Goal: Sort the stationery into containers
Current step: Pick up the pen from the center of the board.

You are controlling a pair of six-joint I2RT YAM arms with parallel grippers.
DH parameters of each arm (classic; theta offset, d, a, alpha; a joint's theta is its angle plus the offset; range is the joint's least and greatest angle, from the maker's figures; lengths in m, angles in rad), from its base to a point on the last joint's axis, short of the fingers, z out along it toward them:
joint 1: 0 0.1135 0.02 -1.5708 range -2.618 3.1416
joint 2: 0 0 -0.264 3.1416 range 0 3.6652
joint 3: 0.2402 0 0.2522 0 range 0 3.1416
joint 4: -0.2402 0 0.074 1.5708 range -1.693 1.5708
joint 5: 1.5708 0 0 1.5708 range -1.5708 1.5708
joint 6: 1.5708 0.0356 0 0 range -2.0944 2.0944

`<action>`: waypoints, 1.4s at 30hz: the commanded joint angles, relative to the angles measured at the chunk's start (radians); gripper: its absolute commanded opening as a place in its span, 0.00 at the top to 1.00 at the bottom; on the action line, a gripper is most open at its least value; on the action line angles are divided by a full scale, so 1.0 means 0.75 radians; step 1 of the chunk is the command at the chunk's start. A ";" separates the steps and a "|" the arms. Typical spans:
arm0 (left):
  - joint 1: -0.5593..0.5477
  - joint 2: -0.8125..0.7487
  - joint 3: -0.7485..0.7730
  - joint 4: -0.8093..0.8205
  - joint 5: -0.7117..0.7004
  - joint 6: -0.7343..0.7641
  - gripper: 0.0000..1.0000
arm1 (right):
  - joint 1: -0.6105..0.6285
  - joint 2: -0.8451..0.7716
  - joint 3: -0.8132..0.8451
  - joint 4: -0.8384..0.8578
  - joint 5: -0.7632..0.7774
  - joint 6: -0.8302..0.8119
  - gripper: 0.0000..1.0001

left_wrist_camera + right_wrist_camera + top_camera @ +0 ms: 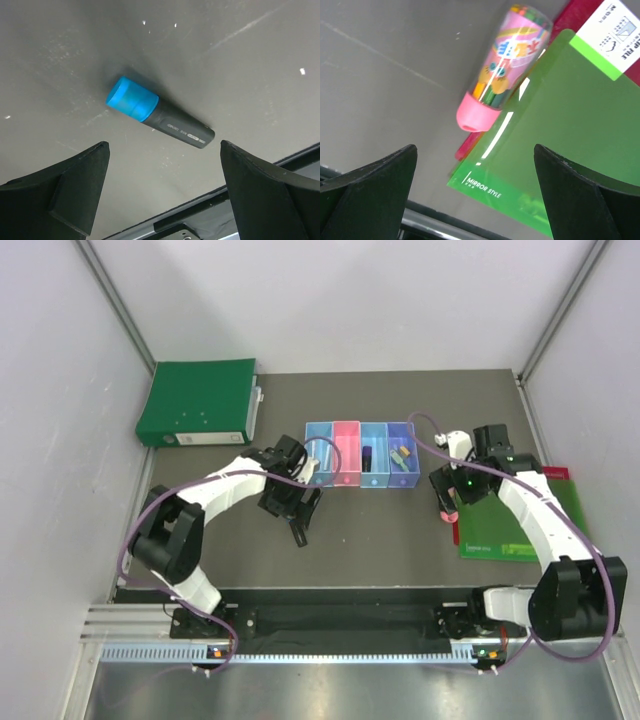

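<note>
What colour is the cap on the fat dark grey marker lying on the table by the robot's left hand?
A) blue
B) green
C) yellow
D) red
A: the left wrist view shows the dark grey marker lying flat on the grey table in front of the open left gripper, and its plastic cap is bright blue.

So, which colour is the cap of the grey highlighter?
The cap is bright blue; best seen in the left wrist view.
</note>
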 commanded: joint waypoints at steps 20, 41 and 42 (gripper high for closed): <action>-0.100 0.259 0.093 0.061 -0.110 0.053 0.18 | -0.097 0.248 0.079 0.224 -0.014 0.097 0.00; -0.161 0.149 0.110 -0.010 -0.029 0.080 1.00 | -0.103 0.216 0.149 0.165 -0.045 0.107 0.01; -0.161 0.138 0.126 -0.025 -0.006 0.114 1.00 | -0.103 0.212 0.151 0.159 -0.045 0.107 0.00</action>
